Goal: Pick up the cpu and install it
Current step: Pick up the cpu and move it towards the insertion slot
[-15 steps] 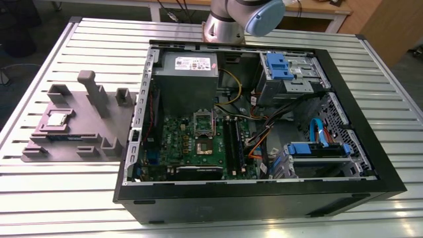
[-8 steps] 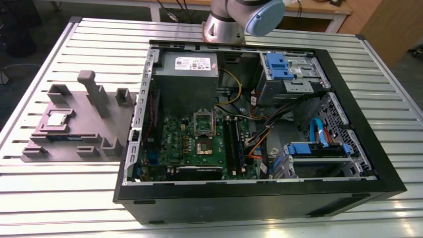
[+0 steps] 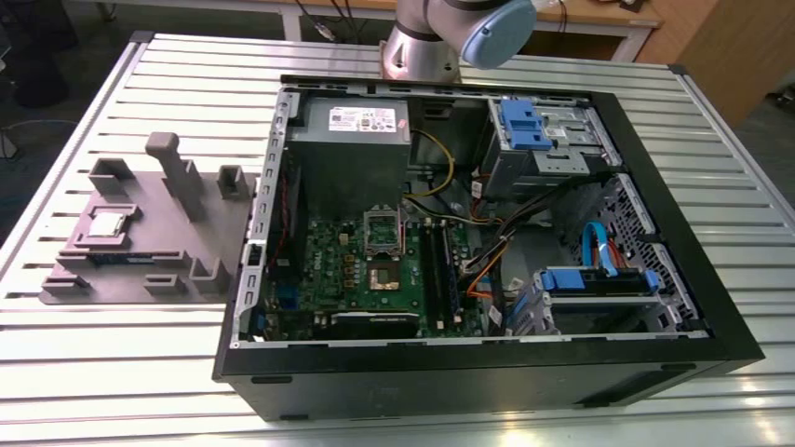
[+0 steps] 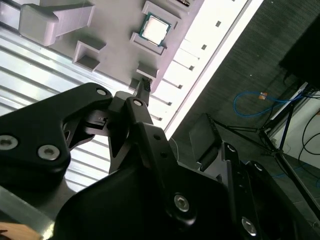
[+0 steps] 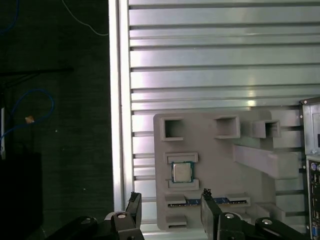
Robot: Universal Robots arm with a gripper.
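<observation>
A cpu (image 5: pixel 182 172) lies flat, metal top up, in a shallow pocket of a grey tray (image 3: pixel 155 237) on a slatted table (image 3: pixel 125 372), at the exterior view's left of an open case (image 3: pixel 497 372). In the first wrist view the gripper (image 5: pixel 170 201) hangs over the tray's near edge, well clear of it and touching nothing. Its fingers (image 5: pixel 207 202) are spread wider than the chip, with nothing between them. The chip lies ahead of the fingertips and farther in over the tray, a little off the gap's centre toward the finger on the case's side. Being square, it has no long axis to speak of. Its edges run true with the tray's, and one pair of them appears parallel to the line between the two fingertips, so the jaws seem roughly lined up to take it across opposite sides. The arm (image 3: pixel 435 42) stands at the table's far edge behind the case, and to judge by both wrist views looking down on the tray, its wrist is turned toward the table. Inside the case, well apart from the chip toward the exterior view's right, the socket (image 3: pixel 383 272) sits bare with its frame (image 3: pixel 379 226) raised, and the pick has yet to be made.
</observation>
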